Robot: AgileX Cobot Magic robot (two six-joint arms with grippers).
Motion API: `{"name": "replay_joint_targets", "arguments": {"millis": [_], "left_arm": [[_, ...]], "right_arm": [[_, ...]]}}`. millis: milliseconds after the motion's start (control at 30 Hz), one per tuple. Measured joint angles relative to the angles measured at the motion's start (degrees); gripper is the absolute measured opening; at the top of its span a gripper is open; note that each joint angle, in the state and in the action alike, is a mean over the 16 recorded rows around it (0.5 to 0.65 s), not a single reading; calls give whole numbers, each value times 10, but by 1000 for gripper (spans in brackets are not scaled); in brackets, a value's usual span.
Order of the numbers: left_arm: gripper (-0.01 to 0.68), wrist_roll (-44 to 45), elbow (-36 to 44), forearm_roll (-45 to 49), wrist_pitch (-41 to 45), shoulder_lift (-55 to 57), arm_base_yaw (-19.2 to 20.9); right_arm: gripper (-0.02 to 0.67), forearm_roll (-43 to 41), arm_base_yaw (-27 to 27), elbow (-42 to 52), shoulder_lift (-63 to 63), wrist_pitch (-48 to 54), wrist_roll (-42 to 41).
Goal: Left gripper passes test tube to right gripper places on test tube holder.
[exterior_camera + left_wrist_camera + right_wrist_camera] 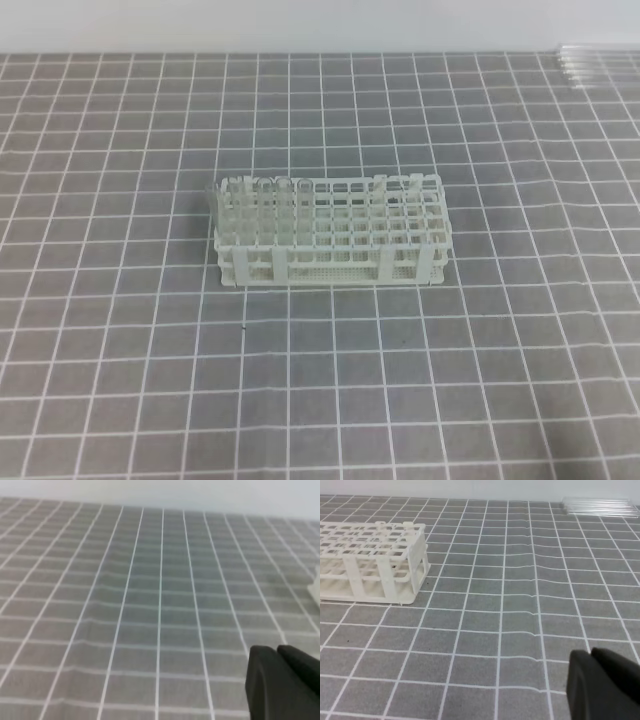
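Surface [120, 400]: grey cloth with a white grid, seen in all three views. Neither arm shows in your high view.

Test tube holder [330, 243]: white rack, mid-surface, upright. Clear tubes stand in its left columns; the right columns look mostly vacant, though glass is hard to read here. In your right wrist view the rack sits at far left [370, 562].

Loose test tubes [600, 62]: a small bundle lying flat at the far right corner of the surface, well apart from the rack; also at the top right of your right wrist view [600, 506]. Your next test tube would come from there, by my reading.

Left gripper [285, 682]: fingers pressed together, nothing between them, over bare cloth.

Right gripper [605, 685]: fingers likewise together and empty, rack ahead to its left, bundle far ahead.

Progress, as judged: no tube in hand on either side. For this cycle, pick-up, hand-over and placing all remain for you to do.
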Motion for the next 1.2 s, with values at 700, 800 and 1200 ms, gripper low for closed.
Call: {"name": "replay_joint_targets", "arguments": {"millis": [700, 800, 1200], "left_arm": [[-2, 37, 0, -20, 80, -18, 23], [-2, 37, 0, -20, 80, -18, 23], [-2, 37, 1, -20, 78, -20, 23]], "right_arm": [[-13, 0, 0, 0, 0, 0, 0], [-13, 0, 0, 0, 0, 0, 0], [-13, 0, 0, 0, 0, 0, 0]]}}
